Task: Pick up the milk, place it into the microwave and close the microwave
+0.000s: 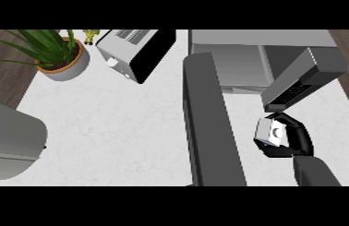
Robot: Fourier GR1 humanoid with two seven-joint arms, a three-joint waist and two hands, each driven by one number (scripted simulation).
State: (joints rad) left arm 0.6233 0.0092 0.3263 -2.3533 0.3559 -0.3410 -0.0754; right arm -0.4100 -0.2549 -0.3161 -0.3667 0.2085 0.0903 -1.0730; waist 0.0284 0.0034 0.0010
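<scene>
Now right hand curled round milk (carton mostly visible), beside open microwave.

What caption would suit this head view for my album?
Right hand curled round the milk beside the open microwave, its door swung out.

Even, bright, diffuse light; no clear source direction. White marbled desk evenly lit, no glare. Faint soft shadow beside the long dark grey microwave door. Black glossy toaster side shows no reflections. Overall slightly soft; edges undistorted.
</scene>
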